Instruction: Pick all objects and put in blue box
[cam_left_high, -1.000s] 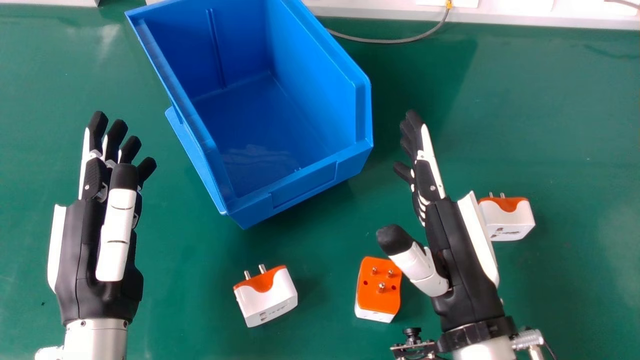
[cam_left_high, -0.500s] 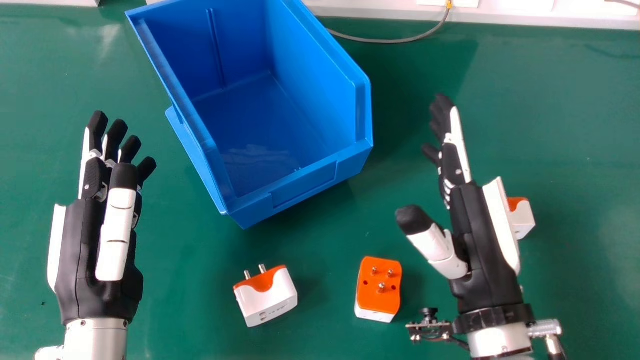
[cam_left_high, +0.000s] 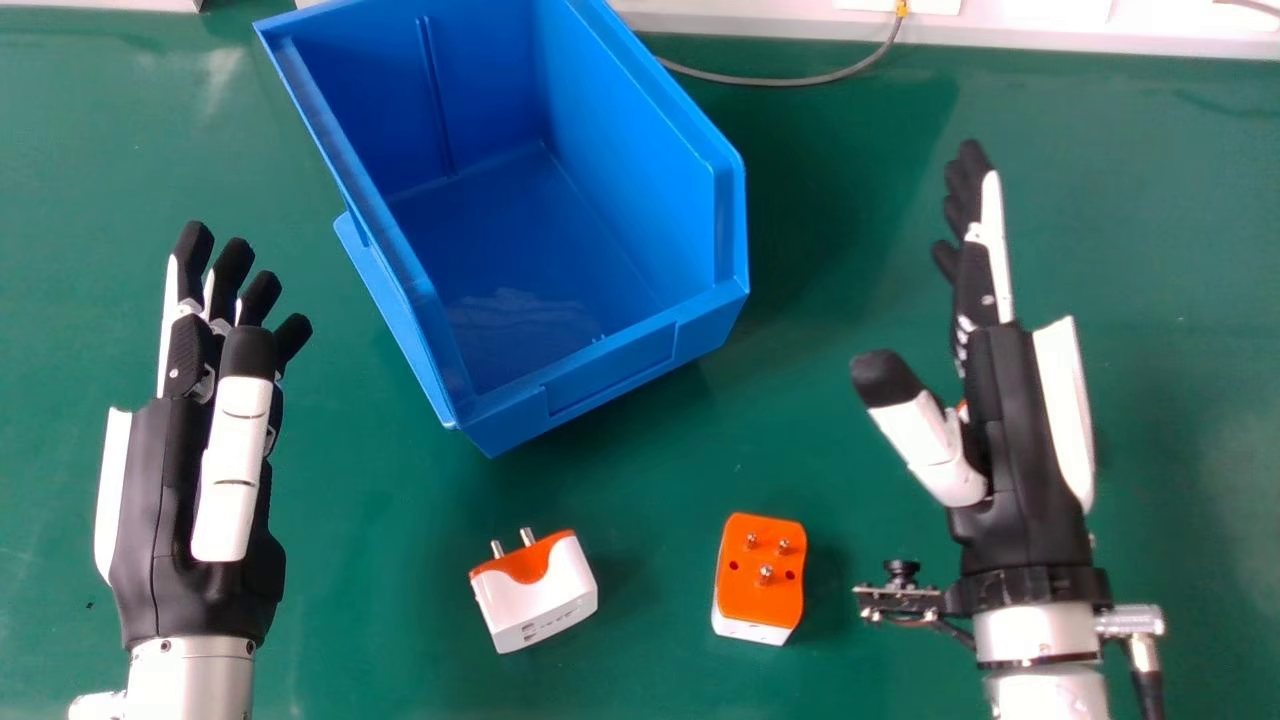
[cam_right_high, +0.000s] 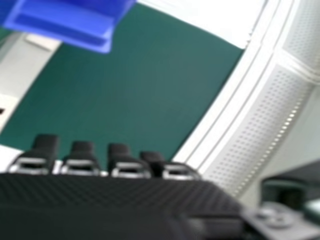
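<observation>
Table (cam_left_high: 385, 580): Green-topped and steady, it carries a layout that has held its place over the past second while one arm travels.
Blue box (cam_left_high: 610, 372): The destination sits at the table's far side, left of centre, its open mouth showing a bare floor and nothing collected; the whole job appears to lie ahead.
Right robot hand (cam_left_high: 1020, 430): On the move, it has swung right and farther out, away from the box, fingers extended and thumb spread wide, with nothing held. The shift suggests a pickup at far right is being lined up.
Left robot hand (cam_left_high: 235, 470): Unmoved at left, its grasp is relaxed and its fingers straight.
Left adapter (cam_left_high: 540, 595): White with an orange top and metal pins, it lies on the table nearer the robot than the box.
Middle adapter (cam_left_high: 760, 580): Orange face and pins up, it rests to the right of its neighbour, well apart.
Right adapter (cam_left_high: 963, 410): In plain sight a second ago, it is now a sliver of orange behind the right robot hand; contact cannot be told.
</observation>
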